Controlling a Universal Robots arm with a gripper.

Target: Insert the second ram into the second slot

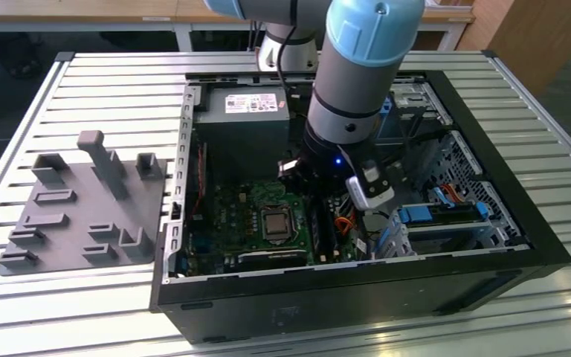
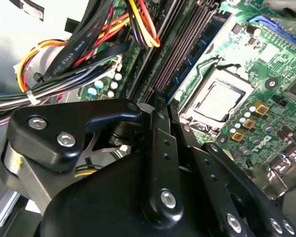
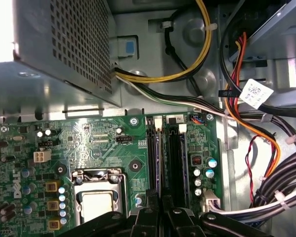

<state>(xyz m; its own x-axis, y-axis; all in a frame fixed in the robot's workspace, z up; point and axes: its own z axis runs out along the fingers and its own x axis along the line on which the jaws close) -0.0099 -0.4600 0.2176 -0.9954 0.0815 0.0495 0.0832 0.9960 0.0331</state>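
Nearest the lens: the black linkage of the gripper, large in both wrist views. Its jaws are drawn together with only a hairline between them, so it is clenched. I cannot tell whether that hairline pinches anything. The tips sit at one end of the memory slots, in line with the second slot counted from the processor socket.

Memory stick: not plainly visible. A thin strip with a pale blue edge runs along that second slot, straight out from the jaw tips. I judge it to be the stick seen edge-on, standing in the slot. Not certain.

Exterior view: the arm reaches into the open computer case.
- The gripper is at about 3 o'clock from the socket.
- The power supply is at 12 o'clock.
- The blue drive brackets are further out at 3 o'clock.
- A grey fixture plate lies on the slatted table at 9 o'clock of the case, close beside it.

Step in hand (judgement): seating. The closed jaws bear on the stick's top edge, pressing rather than carrying.

Needs (judgement): a push square to the board and along the slot's line, with both end latches closing. The orange and black cables lie just beside the slots and must stay clear.
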